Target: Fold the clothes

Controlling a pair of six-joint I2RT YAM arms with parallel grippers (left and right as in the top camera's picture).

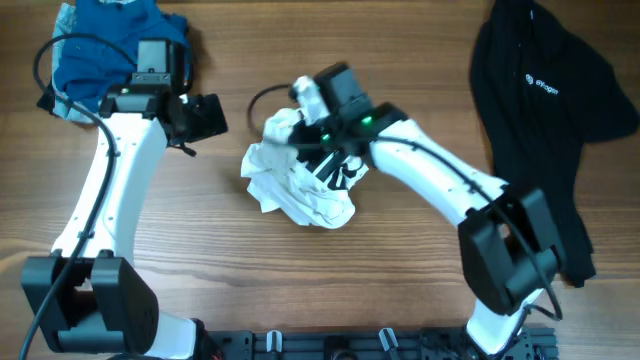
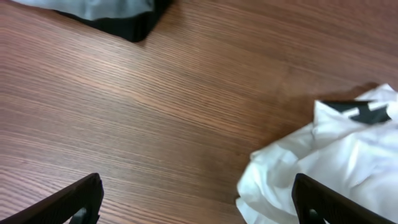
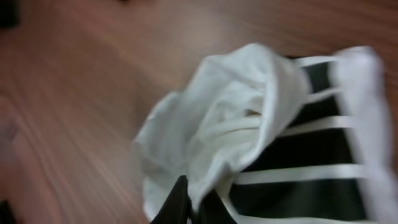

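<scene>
The blue clothes (image 1: 110,40) lie far left on the table (image 1: 400,290). The left hand (image 1: 208,115) hangs spread wide. The white shirt (image 1: 300,185) sits crumpled in the middle, pinched by the right hand (image 3: 191,205). A black jacket (image 1: 545,100) lies far right.

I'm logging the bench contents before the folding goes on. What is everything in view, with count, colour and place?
white garment: 1, white with a black striped patch, crumpled at the table's centre
blue garment: 1, blue, bunched at the top left of the overhead view
black garment: 1, black with a small white logo, spread along the right side
table: 1, brown wood grain, under everything
left arm: 1, white and black, left side
left gripper: 1, black, open over bare wood beside the white garment
right arm: 1, white and black, reaching from the right to the centre
right gripper: 1, black, shut on a fold of the white garment
</scene>
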